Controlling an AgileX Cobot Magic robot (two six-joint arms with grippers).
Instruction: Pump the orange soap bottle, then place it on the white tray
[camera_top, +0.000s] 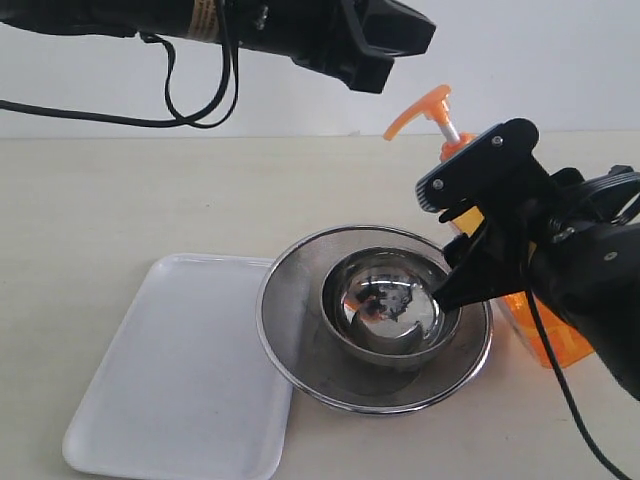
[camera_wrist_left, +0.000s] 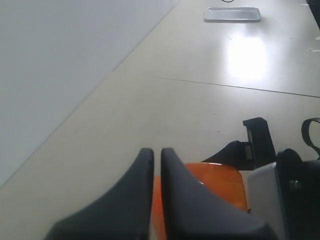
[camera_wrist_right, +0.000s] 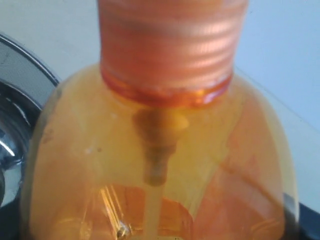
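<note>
On the left, the tray (camera_top: 170, 380) waits. Centre, the strainer (camera_top: 290, 320). Above it, the left gripper (camera_wrist_left: 156, 152) is clenched on nothing. On the right, the bottle (camera_top: 560, 345) leans beside the strainer. The right gripper (camera_top: 455, 245) straddles its shoulder; pinching or not, I cannot tell. It looks mostly empty, so light, and the plastic slick. Best gripped round the body, below the neck.

Big strainer (camera_top: 295, 325) in the way
With its bowl (camera_top: 385, 305) it filled the centre, between orange soap bottle (camera_top: 515, 318) and bare lower-left white tray (camera_top: 170, 390).
</note>
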